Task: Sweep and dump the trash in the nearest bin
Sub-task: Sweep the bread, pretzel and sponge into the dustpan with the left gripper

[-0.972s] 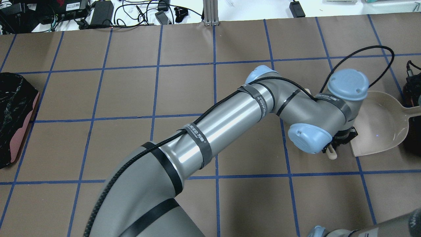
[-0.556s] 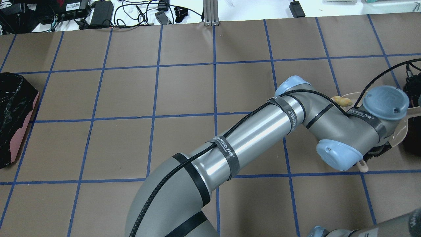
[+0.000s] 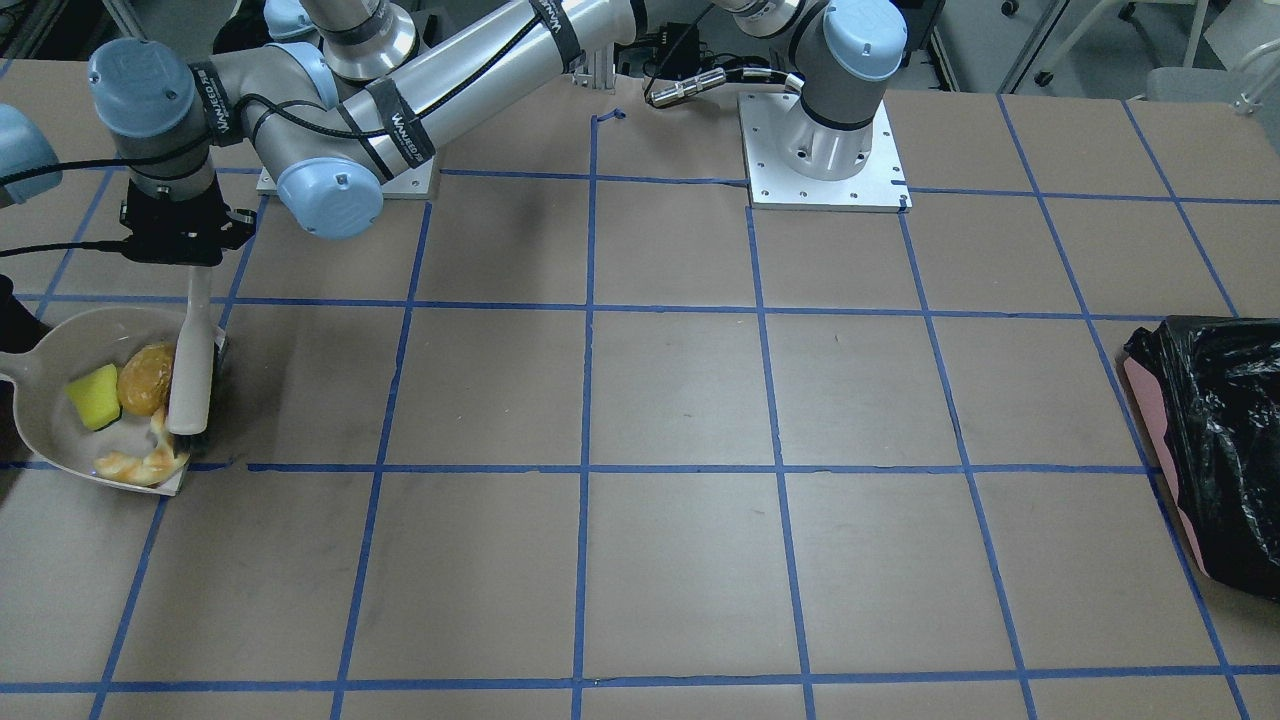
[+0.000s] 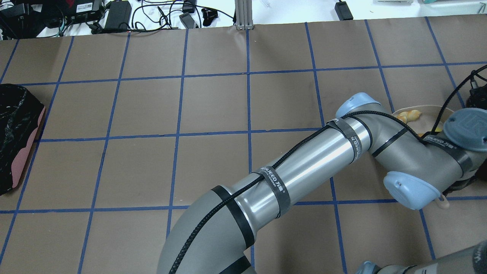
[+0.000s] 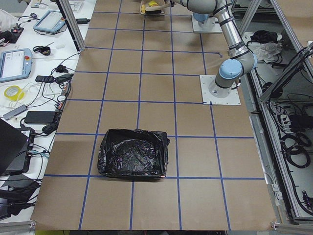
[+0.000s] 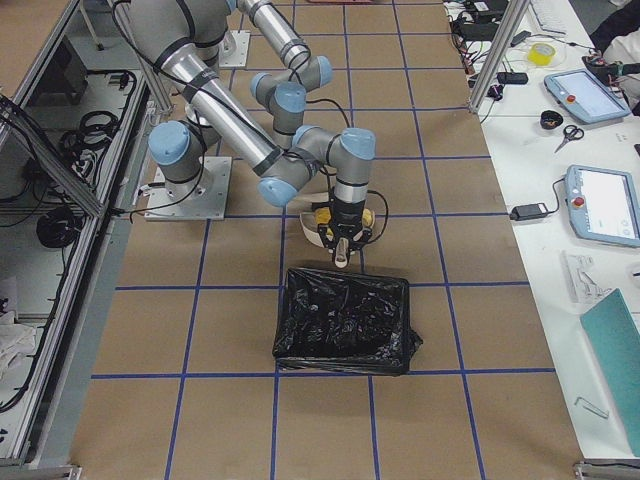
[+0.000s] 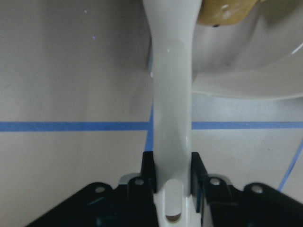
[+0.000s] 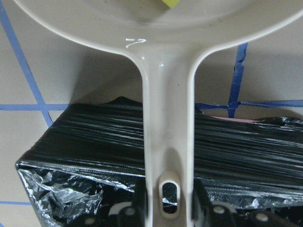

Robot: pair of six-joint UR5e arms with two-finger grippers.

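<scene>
— Left fingers [image 7: 148, 172]: how do they stand?
— Closed tight on the slotted end of the brush [image 3: 190, 375], one black finger on each side of its smooth cream plastic handle. The handle slants down and away from the robot. The short black bristles are at the low end, by the open lip of the dustpan [image 3: 70, 345].
— And the right fingers [image 8: 199, 201]?
— Clamped on the dustpan's handle, near its slotted end. The pan is a glossy beige scoop, rounded at the back and straight at the lip. Its long axis runs along the desk [image 3: 680, 400], with the handle towards the robot's right and the lip towards the desk's middle.
— Where is the trash?
— All three pieces lie in the pan. The yellow-green spongy wedge [image 3: 93, 396] is deepest, just beside the shiny brown roll [image 3: 145, 380], which touches the brush head. The pale, curved croissant [image 3: 140, 465] lies at the lip's corner, by the bristles.
— The bin?
— The black bin [image 6: 345, 320], covered in crinkled glossy plastic, sits under the pan's handle. A pink bin [image 3: 1215, 440] with a black bag stands well apart at the desk's other end.
</scene>
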